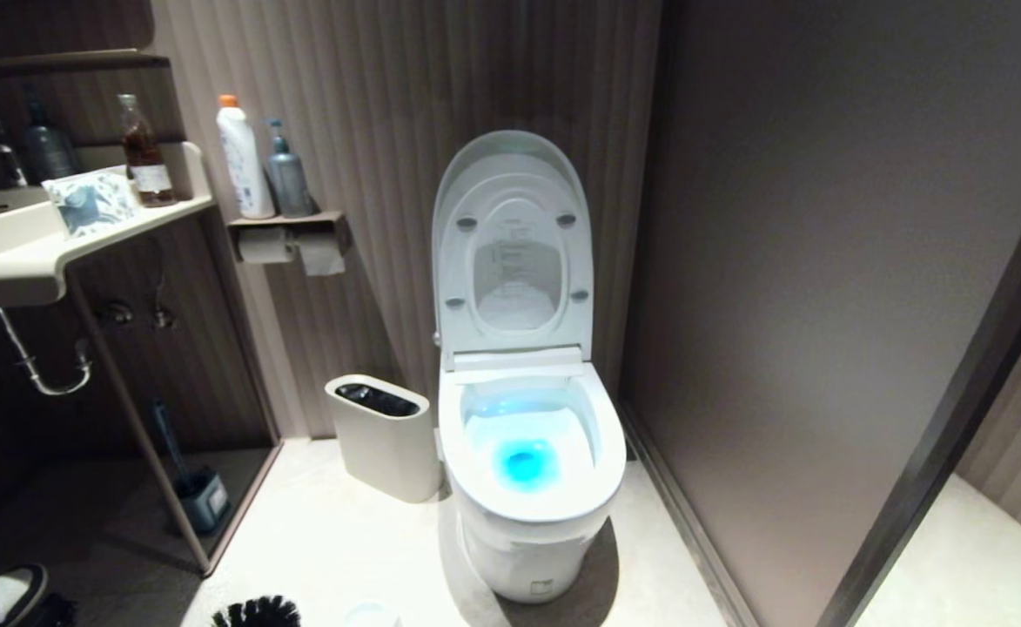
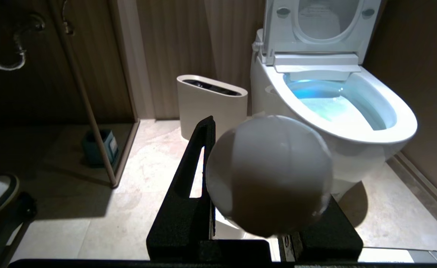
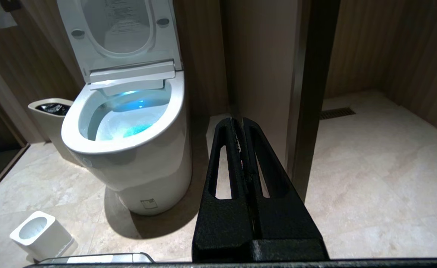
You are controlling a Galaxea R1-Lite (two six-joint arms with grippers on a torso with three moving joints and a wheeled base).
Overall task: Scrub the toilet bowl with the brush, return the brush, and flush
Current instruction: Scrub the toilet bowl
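Head view. One toilet bowl (image 1: pixel 529 509) stands at centre frame: glossy white ceramic, oval rim, rounded pedestal, blue glow over the water. Its one lid (image 1: pixel 510 152) and one seat (image 1: pixel 573 261) are both raised against the ribbed wall; four grey buffers show on the seat's underside.

Just left of the bowl is one off-white oval waste bin (image 1: pixel 384 444) with a black liner. At upper left, one small wooden shelf (image 1: pixel 288 219) carries two bottles, a white one with an orange cap (image 1: pixel 243 161) and a grey pump bottle (image 1: pixel 288 174). Two paper rolls (image 1: pixel 292 251) hang beneath it.

One pale counter (image 1: pixel 83 244) at far left bears two more bottles and one patterned packet (image 1: pixel 92 202). Under it, at lower left, one dark-blue brush (image 1: pixel 171 448) stands in its grey-blue holder (image 1: pixel 205 501). One shoe (image 1: pixel 1 596) shows at the lower left corner. The floor (image 1: pixel 336 540) is pale mottled stone.

The brush (image 1: pixel 256 612) shows only as one round tuft of black bristles at the bottom edge, left of centre.

Left wrist view. The left gripper (image 2: pixel 263 156), matte black with slotted wedge-shaped fingers (image 2: pixel 199 167), pinches a smooth white rounded knob that appears to be the brush's handle end. The far finger is mostly hidden behind the knob. Bowl and bin lie beyond.

Right wrist view. The right gripper (image 3: pixel 239 124) has its two black fingers pressed together with nothing between them, and hangs over the floor beside the bowl. One white square stand (image 3: pixel 41 232) with a round hollow sits on the floor near the pedestal.
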